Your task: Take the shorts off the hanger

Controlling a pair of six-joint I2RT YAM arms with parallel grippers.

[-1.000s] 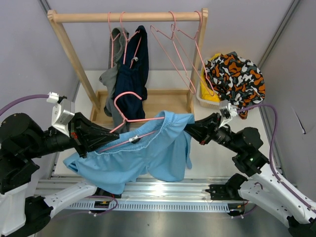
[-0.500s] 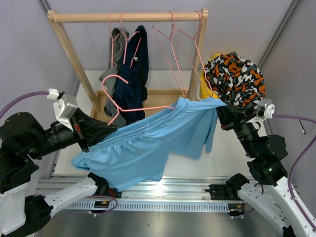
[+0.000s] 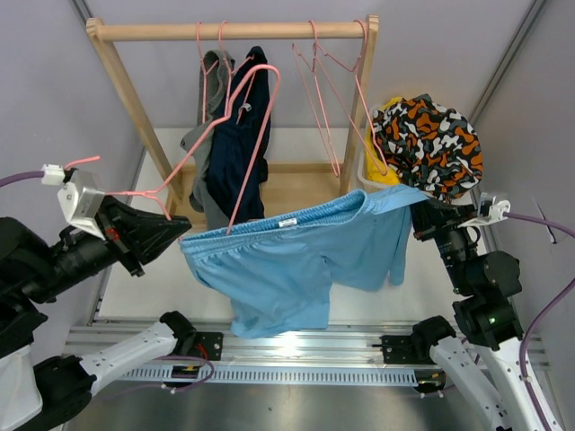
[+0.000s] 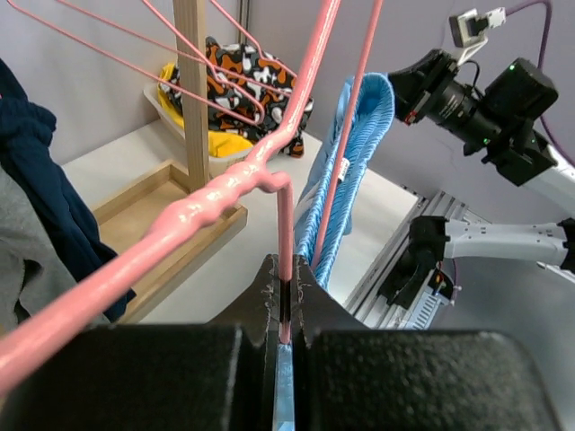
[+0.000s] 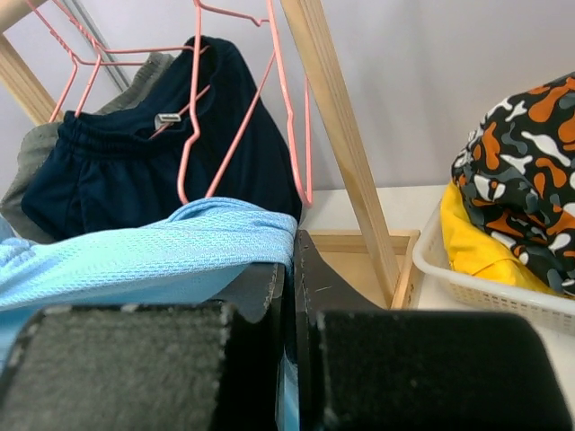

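Note:
The light blue shorts (image 3: pixel 296 260) hang stretched above the table, and my right gripper (image 3: pixel 418 208) is shut on their waistband at the right end. In the right wrist view the blue fabric (image 5: pixel 135 251) drapes over the left finger of that gripper (image 5: pixel 289 260). At the left, my left gripper (image 3: pixel 175 218) is shut on the pink hanger (image 3: pixel 249 153). Its thin wire (image 4: pixel 216 206) sits pinched between the jaws of that gripper (image 4: pixel 285 301). One arm of the hanger slants down to the waistband's left part. It still lies partly inside the shorts (image 4: pixel 359 162).
A wooden rack (image 3: pixel 234 30) stands at the back with navy shorts (image 3: pixel 229 171), a grey garment and empty pink hangers (image 3: pixel 332 108) on its bar. A white basket (image 3: pixel 370 180) at the back right holds an orange camouflage garment (image 3: pixel 427 135) over something yellow.
My left gripper has pulled the hanger left and up, swinging it out along the waistband. My right gripper has carried the shorts' end right and up. The shorts have slid partly off toward the right.

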